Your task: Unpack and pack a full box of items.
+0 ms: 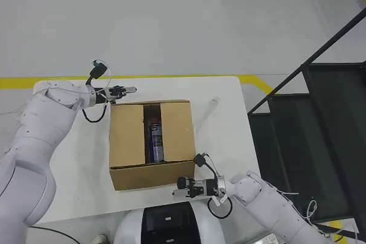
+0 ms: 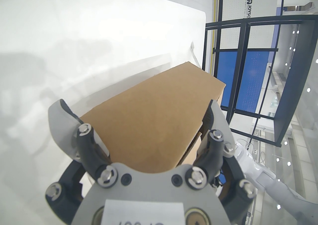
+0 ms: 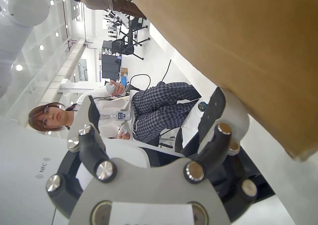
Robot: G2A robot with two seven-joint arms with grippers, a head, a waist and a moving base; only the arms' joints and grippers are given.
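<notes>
The left gripper (image 1: 129,91) (image 2: 138,111) is at the far left corner of the cardboard box (image 1: 143,137). Its two fingers (image 2: 62,114) are wide apart and hold nothing. In the left wrist view, a brown side of the box (image 2: 151,121) shows between the fingers. I cannot tell if they touch it.

The right gripper (image 1: 179,188) (image 3: 151,105) is at the near right corner of the box, low down by the near edge of the table (image 1: 226,158). Its fingers (image 3: 215,104) are apart too, with nothing in them. In the right wrist view, one finger is just beside the brown wall of the box (image 3: 236,37).

The box stands in the middle of the white table. Its two top flaps are folded down but do not meet, so there is a long gap between them. Through the gap you can see a dark blue can (image 1: 155,140) with a red part, lying inside the box.

A thin clear strip (image 1: 211,105) (image 2: 194,55) lies on the table to the far right of the box, apart from it.

Black metal stairs (image 1: 305,122) stand to the right of the table. A yellow line (image 1: 12,82) runs along the floor behind the table.
</notes>
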